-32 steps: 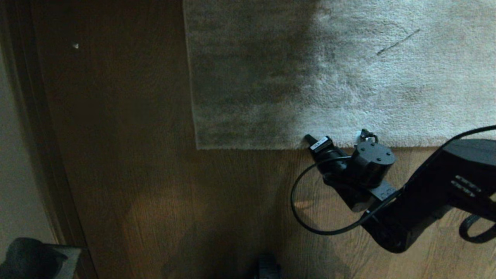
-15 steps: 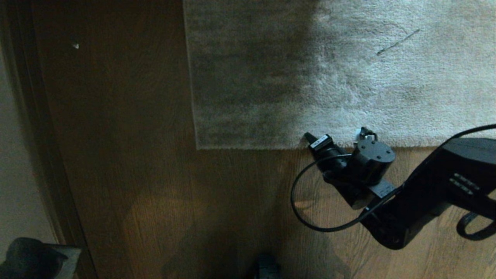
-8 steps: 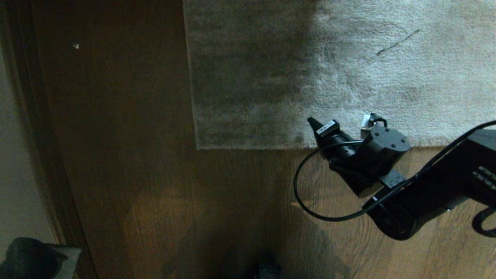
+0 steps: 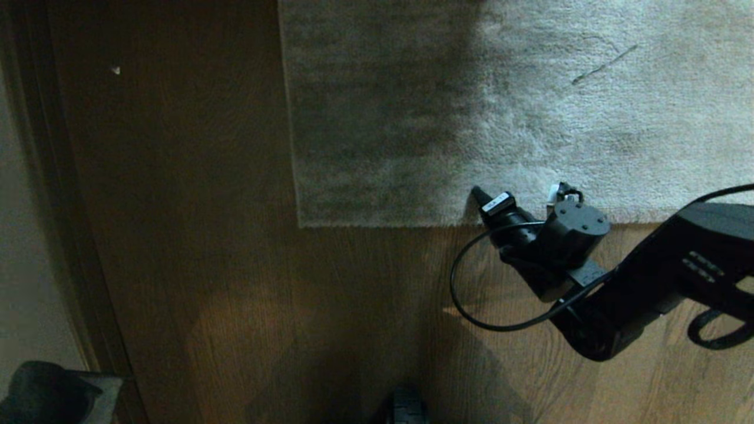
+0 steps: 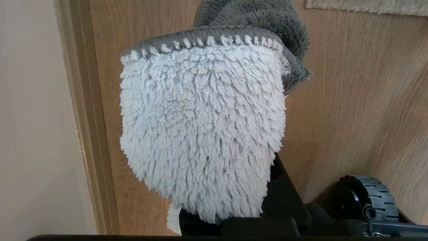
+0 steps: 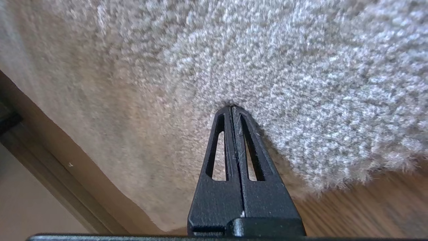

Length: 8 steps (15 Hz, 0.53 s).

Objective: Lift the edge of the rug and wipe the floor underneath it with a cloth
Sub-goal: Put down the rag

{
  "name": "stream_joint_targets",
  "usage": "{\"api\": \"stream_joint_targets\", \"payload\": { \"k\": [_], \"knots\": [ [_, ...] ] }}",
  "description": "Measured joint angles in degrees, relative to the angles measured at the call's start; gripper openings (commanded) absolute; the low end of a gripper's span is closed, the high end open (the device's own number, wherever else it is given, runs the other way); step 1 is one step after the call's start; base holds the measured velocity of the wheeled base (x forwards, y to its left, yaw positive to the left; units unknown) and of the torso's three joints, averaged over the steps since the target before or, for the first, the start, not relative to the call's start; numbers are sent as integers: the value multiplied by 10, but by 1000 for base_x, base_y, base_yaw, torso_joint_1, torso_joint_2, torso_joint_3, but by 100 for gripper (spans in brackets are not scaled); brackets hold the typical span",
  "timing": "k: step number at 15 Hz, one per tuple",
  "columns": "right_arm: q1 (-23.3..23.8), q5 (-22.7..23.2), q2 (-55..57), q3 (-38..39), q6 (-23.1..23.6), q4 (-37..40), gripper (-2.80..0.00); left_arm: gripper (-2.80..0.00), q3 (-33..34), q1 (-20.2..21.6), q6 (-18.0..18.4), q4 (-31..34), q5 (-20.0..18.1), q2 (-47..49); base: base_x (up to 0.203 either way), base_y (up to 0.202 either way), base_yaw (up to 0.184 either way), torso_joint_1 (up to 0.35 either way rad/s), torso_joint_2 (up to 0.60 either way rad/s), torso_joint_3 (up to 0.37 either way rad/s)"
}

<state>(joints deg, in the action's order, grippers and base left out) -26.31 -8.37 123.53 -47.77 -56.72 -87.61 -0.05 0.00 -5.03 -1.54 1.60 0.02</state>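
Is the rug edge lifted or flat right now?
Flat. In the head view the rug edge lies straight on the floor; the shut right gripper only presses its tips into the pile.

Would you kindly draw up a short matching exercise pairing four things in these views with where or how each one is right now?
Things:
1. right gripper
2. cloth
3. rug edge
4. floor

States:
A. brown wood planks, bare beside the rug
B. lying flat, not lifted
C. hanging from the left gripper
D. fingers pressed together, tips against the rug's pile

Pairs: 1-D, 2-C, 3-B, 4-A
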Motion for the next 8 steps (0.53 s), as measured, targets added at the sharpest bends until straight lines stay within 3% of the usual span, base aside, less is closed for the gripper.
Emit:
{"api": "stream_joint_targets", "payload": {
  "k": [8],
  "knots": [
    [3,0,-21,-3,1,10,-280,-280,0,0,0,0,0,0,0,0,0,0,0,0]
  ]
}}
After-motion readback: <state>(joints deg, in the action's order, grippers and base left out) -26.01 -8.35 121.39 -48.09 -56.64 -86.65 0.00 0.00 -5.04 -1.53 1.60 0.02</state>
